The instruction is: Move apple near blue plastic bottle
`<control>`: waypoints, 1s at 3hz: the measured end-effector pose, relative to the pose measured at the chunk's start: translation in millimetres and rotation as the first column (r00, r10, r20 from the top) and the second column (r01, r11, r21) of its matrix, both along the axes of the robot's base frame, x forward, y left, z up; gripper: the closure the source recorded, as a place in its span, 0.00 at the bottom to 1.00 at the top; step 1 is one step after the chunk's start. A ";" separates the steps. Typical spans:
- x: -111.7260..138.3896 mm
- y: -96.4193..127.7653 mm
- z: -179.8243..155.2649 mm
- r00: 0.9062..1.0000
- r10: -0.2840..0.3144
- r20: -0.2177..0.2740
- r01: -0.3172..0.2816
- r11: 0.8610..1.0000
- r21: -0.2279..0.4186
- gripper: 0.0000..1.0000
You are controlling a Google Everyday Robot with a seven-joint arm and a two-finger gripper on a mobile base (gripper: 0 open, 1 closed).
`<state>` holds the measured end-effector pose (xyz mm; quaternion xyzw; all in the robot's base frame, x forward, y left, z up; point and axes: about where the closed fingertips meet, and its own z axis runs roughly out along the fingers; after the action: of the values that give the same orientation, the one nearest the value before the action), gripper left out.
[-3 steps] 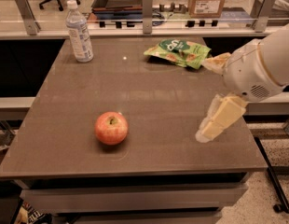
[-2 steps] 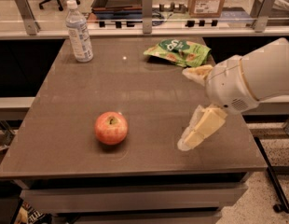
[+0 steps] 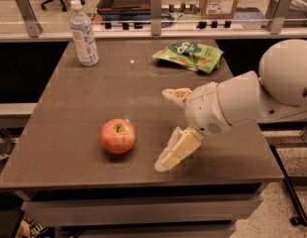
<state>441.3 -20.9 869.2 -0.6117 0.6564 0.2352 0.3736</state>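
Apple (image 3: 118,136) not yet grasped: the end effector (image 3: 163,129), fingers (image 3: 179,150) spread wide and empty, sits right of centre, just beside it. On the tabletop (image 3: 94,98), the bottle (image 3: 84,33) stands upper left, well apart. Grasping and carrying remain.

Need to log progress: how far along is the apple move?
Nothing done yet: the apple sits near the front edge of the table, far from the blue plastic bottle at a back corner. In hand: the pincer is open beside the apple, not touching it. Left: grasp, carry, set down by the bottle.
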 end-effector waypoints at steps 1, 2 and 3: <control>1.6 33.5 -14.5 0.998 0.040 -0.041 -0.038 0.999 0.039 0.00; 1.5 60.3 -19.0 0.995 0.069 -0.078 -0.063 0.995 0.073 0.00; 1.5 79.2 -20.8 0.990 0.085 -0.117 -0.072 0.992 0.106 0.00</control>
<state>442.9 58.3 848.4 -0.6020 0.6405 0.3195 0.3541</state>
